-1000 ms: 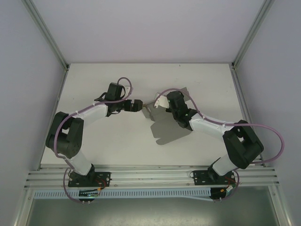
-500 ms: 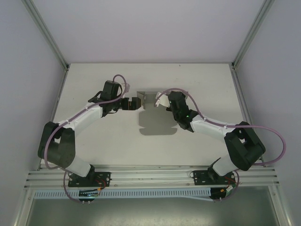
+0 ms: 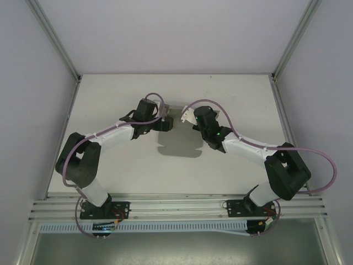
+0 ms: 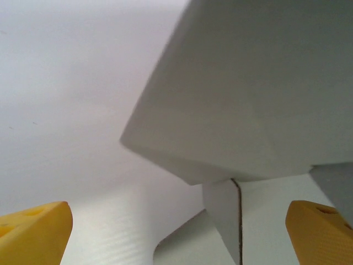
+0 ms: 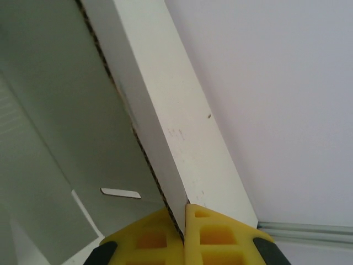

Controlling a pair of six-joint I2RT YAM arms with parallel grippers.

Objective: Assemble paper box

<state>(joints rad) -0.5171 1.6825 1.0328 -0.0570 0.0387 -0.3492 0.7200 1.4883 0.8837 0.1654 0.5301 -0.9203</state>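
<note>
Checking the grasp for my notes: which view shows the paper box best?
Right wrist: it shows the paper box close up, its panels, a slot and the edge pinched in the shut right claw. Left wrist shows one grey panel and a flap. Top external shows a small part between the arms.

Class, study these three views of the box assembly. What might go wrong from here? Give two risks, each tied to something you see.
1. The right gripper pinches only a thin edge of the paper box; a push may make the sheet pivot or slip out.
2. The left gripper is wide open close to a panel; closing there might crease the cardboard in the wrong place.
</note>
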